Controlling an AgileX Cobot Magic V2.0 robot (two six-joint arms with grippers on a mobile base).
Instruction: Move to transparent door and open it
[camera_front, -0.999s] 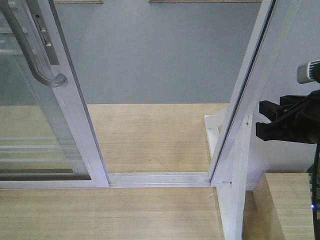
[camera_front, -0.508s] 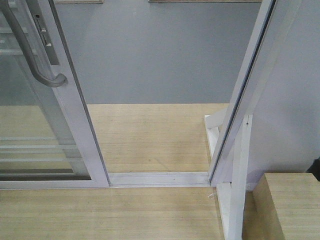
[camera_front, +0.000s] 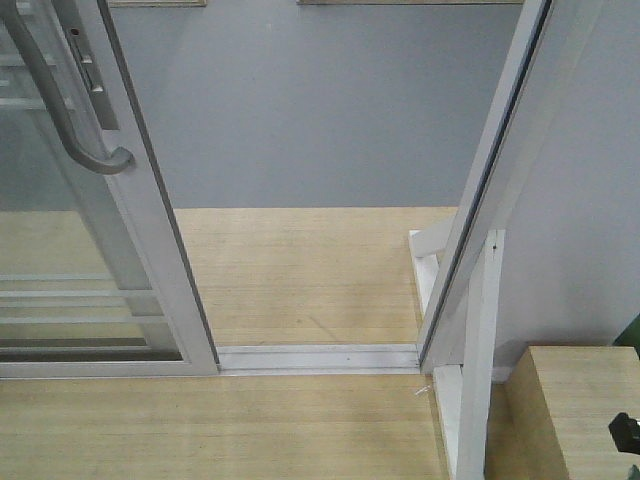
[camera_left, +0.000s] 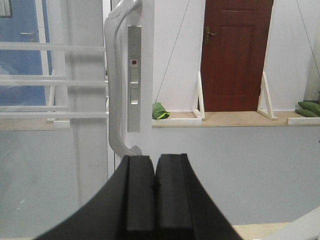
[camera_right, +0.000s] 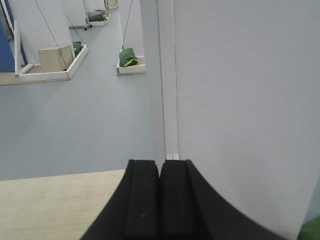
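Left gripper (camera_left: 155, 192): black fingers pressed together, nothing between them, pointing at the lower end of the door handle without touching it. Right gripper (camera_right: 160, 197): black fingers likewise closed on nothing, facing a plain white wall panel (camera_right: 240, 100); only a small dark part of that arm shows at the lower right edge of the front view.

Transparent door (camera_front: 90, 250): tall clear glass panel in a white frame, at the left of the front view, slid aside so that the doorway beside it stands open onto grey floor (camera_front: 310, 100). Thin white horizontal bars cross the glass.

White post (camera_front: 500, 150): leans across the right side of the opening, with a white brace at its foot.

Floor track (camera_front: 318, 357): pale rail running between door frame and post, laid in light wood flooring.

Handle (camera_left: 116, 75): long, curved, grey, mounted upright on the door's edge.

Lock plate (camera_left: 134, 75): narrow grey strip just beside the handle, with a small red dot.
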